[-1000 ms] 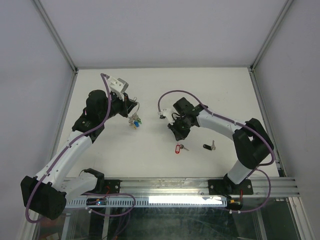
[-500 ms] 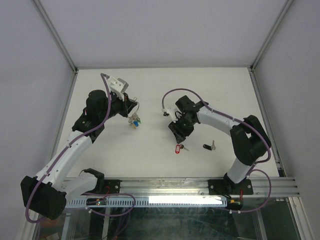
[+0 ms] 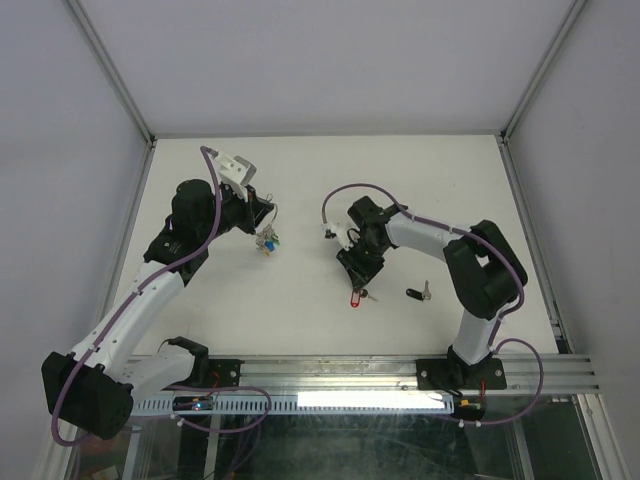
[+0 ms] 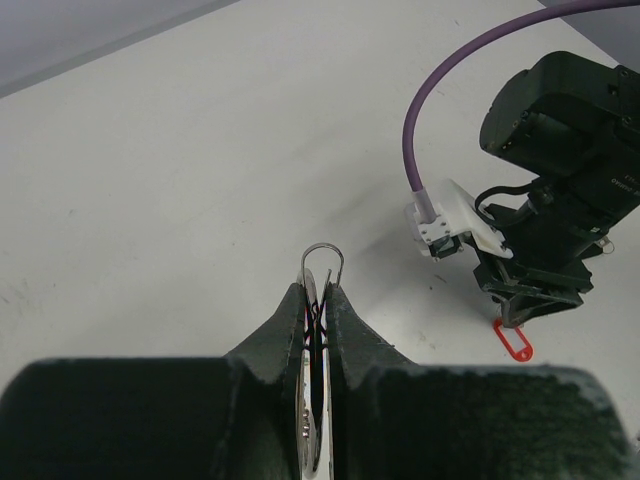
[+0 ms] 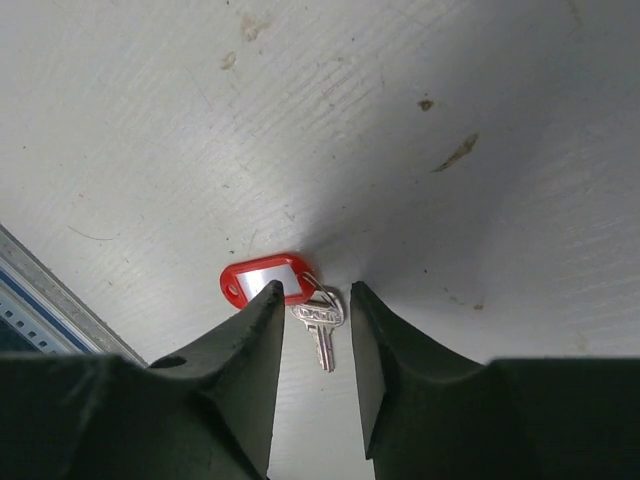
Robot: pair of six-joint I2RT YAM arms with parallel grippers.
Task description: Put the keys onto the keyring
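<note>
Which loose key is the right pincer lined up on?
The red-tagged key: in the wrist view it sits in the gap of the open right pincer. The black-tagged key lies apart, off to that arm's side.

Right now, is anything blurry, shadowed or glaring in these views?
Right wrist view: red-tagged key sharp, right pincer dark, soft, casting shadow. Left wrist view: left pincer black and blurred, keyring crisp. Top view: even light, light strip glaring.

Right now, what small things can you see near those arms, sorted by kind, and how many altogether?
Red-tagged key: 1
Black-tagged key: 1
Keyring with its bunch of tagged keys: 1, pinched in the left claw
Total: 3
</note>
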